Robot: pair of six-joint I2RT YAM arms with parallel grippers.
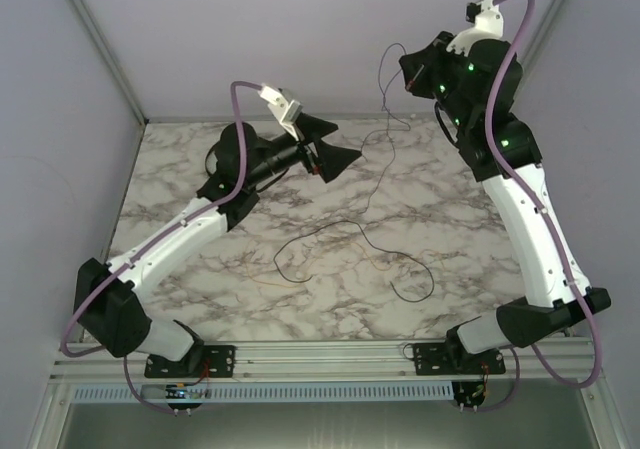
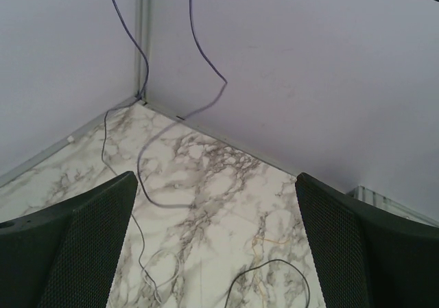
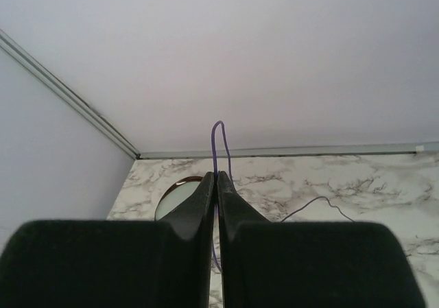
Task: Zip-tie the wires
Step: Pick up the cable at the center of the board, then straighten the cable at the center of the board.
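Observation:
The wires (image 1: 330, 231) are thin dark strands lying in loose loops on the marble table (image 1: 200, 169). One strand rises from the table to my right gripper (image 1: 408, 74), which is raised high near the back wall. In the right wrist view that gripper (image 3: 217, 175) is shut on a thin strand, and a small loop of it (image 3: 218, 136) sticks out above the fingertips. My left gripper (image 1: 335, 144) is open and empty above the table's back middle. In the left wrist view (image 2: 216, 178) two strands (image 2: 206, 54) hang down in front of it. No zip tie is in view.
A round dark-rimmed dish (image 3: 180, 195) lies on the table near the back left corner, mostly hidden behind my right fingers. Lilac walls close in the back and sides. More wire loops (image 2: 274, 270) lie on the table below the left gripper.

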